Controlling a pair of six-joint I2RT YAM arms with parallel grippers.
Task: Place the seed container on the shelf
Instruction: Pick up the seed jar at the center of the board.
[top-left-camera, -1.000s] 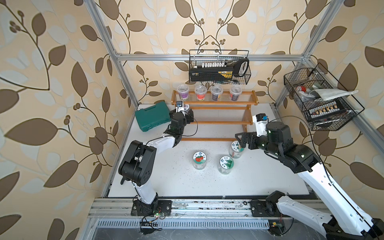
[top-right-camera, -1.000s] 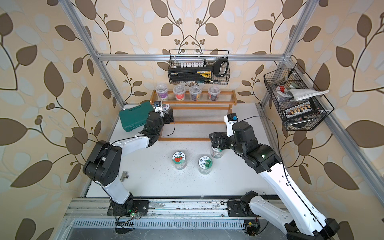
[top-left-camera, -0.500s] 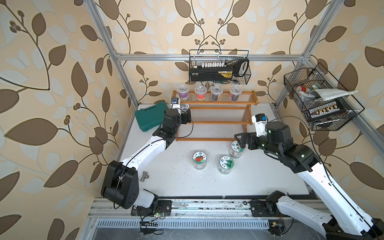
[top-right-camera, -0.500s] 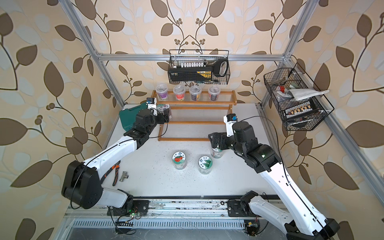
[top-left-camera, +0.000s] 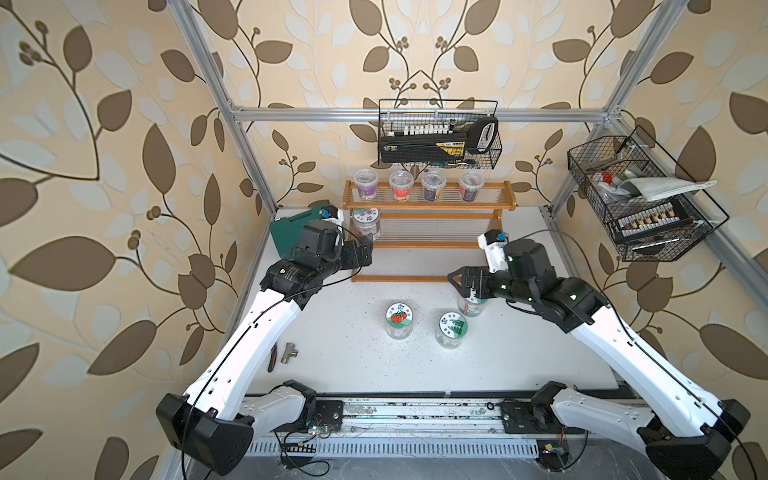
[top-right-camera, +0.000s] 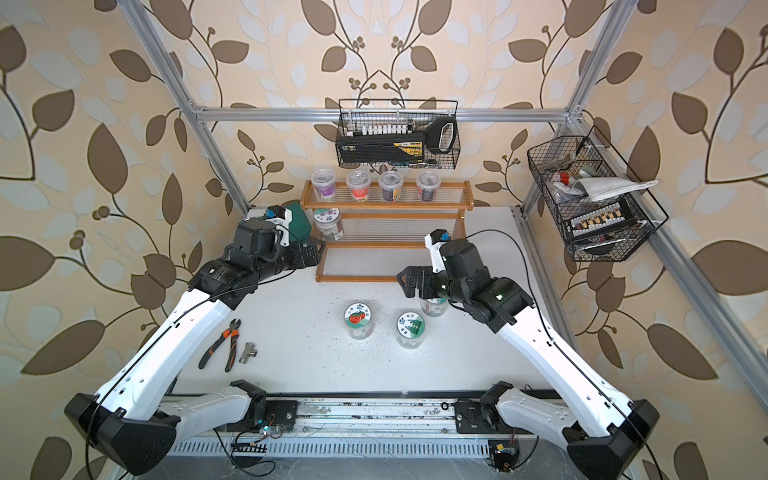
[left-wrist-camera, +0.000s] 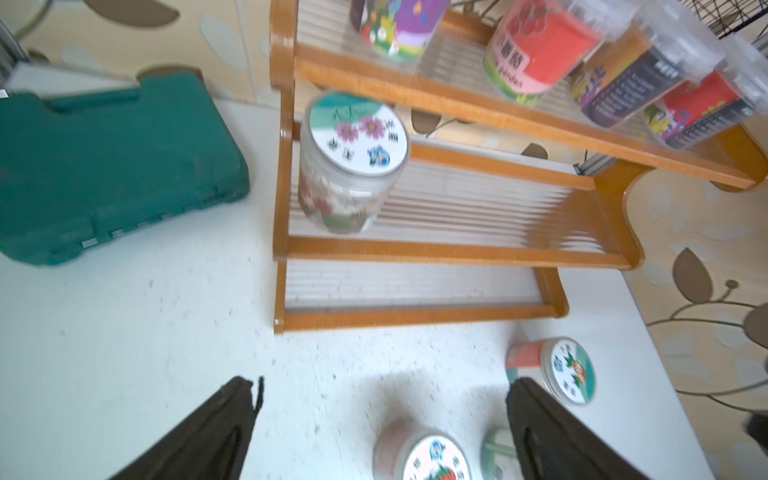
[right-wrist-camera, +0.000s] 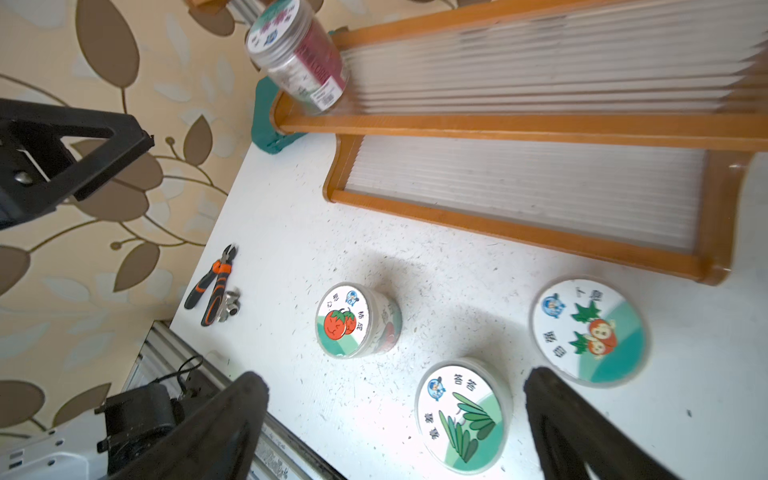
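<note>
The left tool has backed off the shelf, jaws spread, empty. Midway across the worktop stand a tomato-lid jar and leaf-lid jar; the right tool, also open, hangs over a third jar. Beyond, the seed container stands on the middle tier's left end. Withdraw straight, clear of it.

Findings on legible markings. I read only one Latin word, "garden", in white on the red-labelled cup on the top tier of the shelf. The flower-lid jar on the middle tier bears printed Chinese characters on its lid and a barcode on its side, with the digits illegible. On the table, the tomato lid, green-leaf lid and red-fruit lid show Chinese characters I cannot read with certainty.
</note>
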